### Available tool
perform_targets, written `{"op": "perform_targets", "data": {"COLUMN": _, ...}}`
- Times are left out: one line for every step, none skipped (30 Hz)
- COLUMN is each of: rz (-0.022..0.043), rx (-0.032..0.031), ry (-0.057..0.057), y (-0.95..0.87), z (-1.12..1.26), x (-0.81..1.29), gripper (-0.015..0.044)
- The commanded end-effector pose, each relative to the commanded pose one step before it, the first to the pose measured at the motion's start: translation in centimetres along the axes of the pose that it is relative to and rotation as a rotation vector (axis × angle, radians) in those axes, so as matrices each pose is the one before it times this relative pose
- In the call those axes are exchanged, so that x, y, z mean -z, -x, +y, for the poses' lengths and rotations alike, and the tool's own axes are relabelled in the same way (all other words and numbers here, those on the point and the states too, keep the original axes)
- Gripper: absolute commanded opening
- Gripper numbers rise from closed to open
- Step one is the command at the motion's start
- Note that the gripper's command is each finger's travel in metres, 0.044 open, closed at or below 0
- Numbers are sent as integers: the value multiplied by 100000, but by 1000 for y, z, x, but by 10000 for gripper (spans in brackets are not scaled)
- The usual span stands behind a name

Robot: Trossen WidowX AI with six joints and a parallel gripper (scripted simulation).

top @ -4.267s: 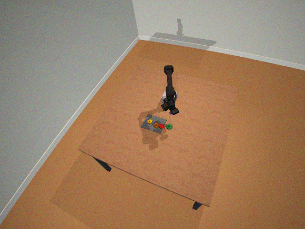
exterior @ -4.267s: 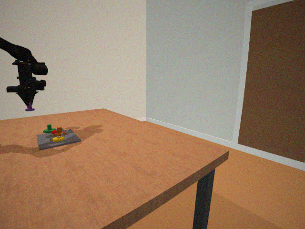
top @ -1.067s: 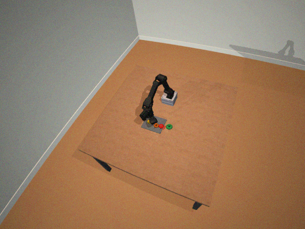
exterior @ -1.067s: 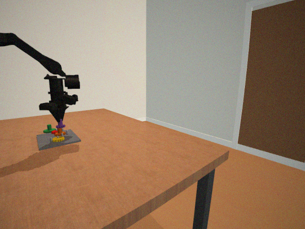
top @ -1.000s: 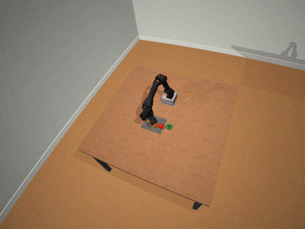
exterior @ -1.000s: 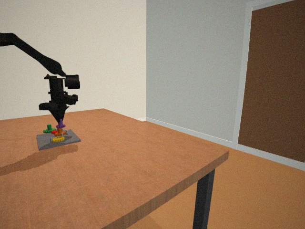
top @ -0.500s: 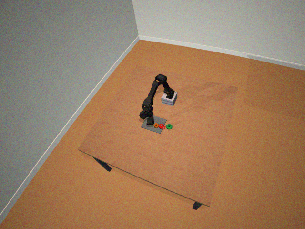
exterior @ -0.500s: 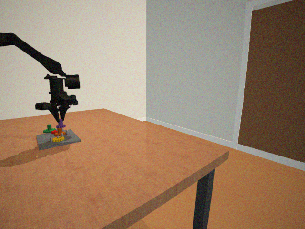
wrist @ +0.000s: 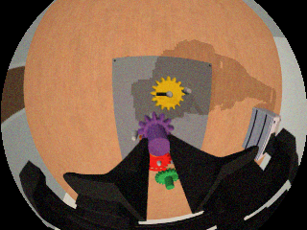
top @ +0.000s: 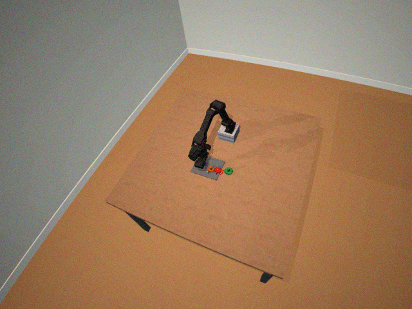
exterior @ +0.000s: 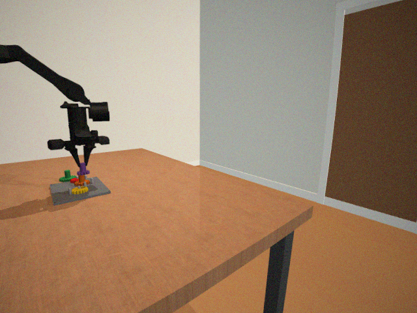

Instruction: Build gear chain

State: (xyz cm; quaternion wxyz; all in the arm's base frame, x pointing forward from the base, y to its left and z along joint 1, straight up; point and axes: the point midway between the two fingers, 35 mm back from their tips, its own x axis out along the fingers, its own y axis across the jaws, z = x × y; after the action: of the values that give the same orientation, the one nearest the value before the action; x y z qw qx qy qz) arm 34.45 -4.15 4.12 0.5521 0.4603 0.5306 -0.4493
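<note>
My gripper (exterior: 83, 165) (wrist: 157, 140) is shut on the purple gear's handle. The purple gear (top: 206, 164) (exterior: 83, 172) (wrist: 155, 123) is upright above the grey board (top: 209, 175) (exterior: 60, 197) (wrist: 125, 96). The yellow gear (exterior: 79, 190) (wrist: 176, 102) sits on the board; the arm hides it in the top view. An orange gear (top: 210, 168) (exterior: 81, 182) is on the board beside the red gear (top: 219, 170) (exterior: 73, 180) (wrist: 153, 165); the purple gear hides nearly all of it in the wrist view. A green gear (top: 228, 170) (exterior: 67, 178) (wrist: 167, 177) stands on the table off the board, beyond the red gear.
Bare pegs show in the wrist view, one (wrist: 187, 90) beside the yellow gear and one (wrist: 134, 136) left of the purple gear. The red arrow (top: 222, 172) lies between the red and green gears. The arm's pale base block (top: 228, 135) (wrist: 257, 130) stands on the table (top: 199, 212) (exterior: 151, 235).
</note>
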Motion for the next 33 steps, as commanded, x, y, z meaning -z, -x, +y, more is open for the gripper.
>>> {"op": "perform_targets", "data": {"rz": 393, "rx": -453, "ry": -2658, "y": 29, "z": 82, "x": 44, "gripper": 0}}
{"op": "perform_targets", "data": {"rz": 0, "rx": 0, "ry": 0, "y": 0, "z": 0, "x": 0, "gripper": 0}}
{"op": "perform_targets", "data": {"rz": 0, "rx": 0, "ry": 0, "y": 0, "z": 0, "x": 0, "gripper": 0}}
{"op": "perform_targets", "data": {"rz": 0, "rx": 0, "ry": 0, "y": 0, "z": 0, "x": 0, "gripper": 0}}
{"op": "perform_targets", "data": {"rz": 0, "rx": 0, "ry": 0, "y": 0, "z": 0, "x": 0, "gripper": 0}}
{"op": "perform_targets", "data": {"rz": 0, "rx": -1, "ry": 0, "y": -19, "z": 9, "x": 0, "gripper": 0}}
{"op": "perform_targets", "data": {"rz": 0, "rx": 0, "ry": 277, "y": -24, "z": 5, "x": 2, "gripper": 0}}
{"op": "perform_targets", "data": {"rz": 0, "rx": 0, "ry": 548, "y": -36, "z": 5, "x": 3, "gripper": 0}}
{"op": "perform_targets", "data": {"rz": 0, "rx": 0, "ry": 923, "y": -55, "z": 4, "x": 5, "gripper": 0}}
{"op": "perform_targets", "data": {"rz": 1, "rx": 0, "ry": 1384, "y": -79, "z": 3, "x": 7, "gripper": 0}}
{"op": "perform_targets", "data": {"rz": 1, "rx": 0, "ry": 1569, "y": -89, "z": 1, "x": 8, "gripper": 0}}
{"op": "perform_targets", "data": {"rz": 1, "rx": 0, "ry": 1817, "y": -104, "z": -1, "x": 8, "gripper": 0}}
{"op": "perform_targets", "data": {"rz": 1, "rx": 0, "ry": 2086, "y": -123, "z": -4, "x": 7, "gripper": 0}}
{"op": "perform_targets", "data": {"rz": 1, "rx": 1, "ry": 2313, "y": -142, "z": -7, "x": 6, "gripper": 0}}
{"op": "perform_targets", "data": {"rz": 0, "rx": 1, "ry": 2337, "y": -154, "z": -9, "x": 4, "gripper": 0}}
{"op": "perform_targets", "data": {"rz": 0, "rx": 1, "ry": 2162, "y": -155, "z": -10, "x": 1, "gripper": 0}}
{"op": "perform_targets", "data": {"rz": 0, "rx": 1, "ry": 1917, "y": -155, "z": -10, "x": -2, "gripper": 0}}
{"op": "perform_targets", "data": {"rz": 0, "rx": 1, "ry": 1643, "y": -155, "z": -9, "x": -5, "gripper": 0}}
{"op": "perform_targets", "data": {"rz": -1, "rx": 1, "ry": 1345, "y": -155, "z": -8, "x": -7, "gripper": 0}}
{"op": "perform_targets", "data": {"rz": -1, "rx": 1, "ry": 1027, "y": -156, "z": -6, "x": -10, "gripper": 0}}
{"op": "perform_targets", "data": {"rz": -1, "rx": 1, "ry": 686, "y": -157, "z": -3, "x": -11, "gripper": 0}}
{"op": "perform_targets", "data": {"rz": -1, "rx": 1, "ry": 316, "y": -154, "z": -1, "x": -11, "gripper": 0}}
{"op": "perform_targets", "data": {"rz": -1, "rx": 1, "ry": -46, "y": -148, "z": 2, "x": -11, "gripper": 0}}
{"op": "perform_targets", "data": {"rz": 0, "rx": 0, "ry": -342, "y": -129, "z": 4, "x": -8, "gripper": 0}}
{"op": "perform_targets", "data": {"rz": 0, "rx": 0, "ry": -574, "y": -117, "z": 6, "x": -6, "gripper": 0}}
{"op": "perform_targets", "data": {"rz": 0, "rx": 0, "ry": -825, "y": -118, "z": 7, "x": -4, "gripper": 0}}
{"op": "perform_targets", "data": {"rz": 0, "rx": 0, "ry": -963, "y": -108, "z": 7, "x": -2, "gripper": 0}}
{"op": "perform_targets", "data": {"rz": 0, "rx": 0, "ry": -1164, "y": -109, "z": 7, "x": 0, "gripper": 0}}
{"op": "perform_targets", "data": {"rz": 1, "rx": 0, "ry": -1431, "y": -117, "z": 7, "x": 2, "gripper": 0}}
{"op": "perform_targets", "data": {"rz": 1, "rx": 0, "ry": -1752, "y": -129, "z": 7, "x": 4, "gripper": 0}}
{"op": "perform_targets", "data": {"rz": 1, "rx": 1, "ry": -2104, "y": -143, "z": 6, "x": 7, "gripper": 0}}
{"op": "perform_targets", "data": {"rz": 2, "rx": 1, "ry": -2412, "y": -153, "z": 3, "x": 9, "gripper": 0}}
{"op": "perform_targets", "data": {"rz": 2, "rx": 1, "ry": -2617, "y": -158, "z": 0, "x": 10, "gripper": 0}}
